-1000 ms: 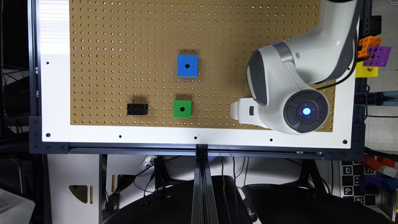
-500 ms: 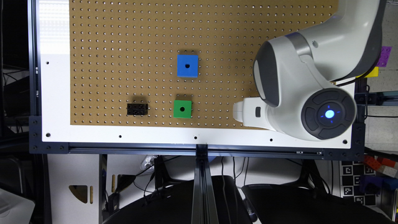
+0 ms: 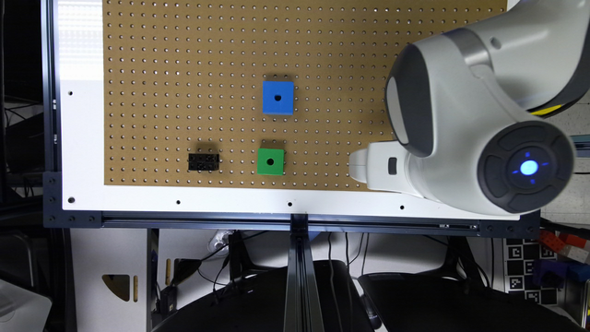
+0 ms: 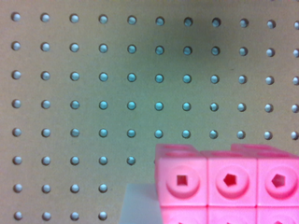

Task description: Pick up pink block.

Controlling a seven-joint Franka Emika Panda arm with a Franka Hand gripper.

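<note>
In the wrist view the pink block [image 4: 229,184] sits very close to the camera, with three of its round holes showing in a row. It looks at least five times as wide as the pegboard [image 4: 117,93] hole spacing behind it, so it hangs well above the board, carried by the gripper. In the exterior view the gripper [image 3: 368,166] is the white part past the wrist, over the pegboard's near edge at the exterior view's right. The big arm body [image 3: 470,115] hides the block there.
A black brick [image 3: 203,162], a green cube [image 3: 270,162] and a blue cube [image 3: 278,97] rest on the brown pegboard [image 3: 184,69], to the exterior view's left of the gripper. A white border [image 3: 230,196] and a dark frame rail edge the board.
The arm has grown much larger in the exterior view and shifted toward that view's right, rising from the board. The cubes and the black brick have not moved.
</note>
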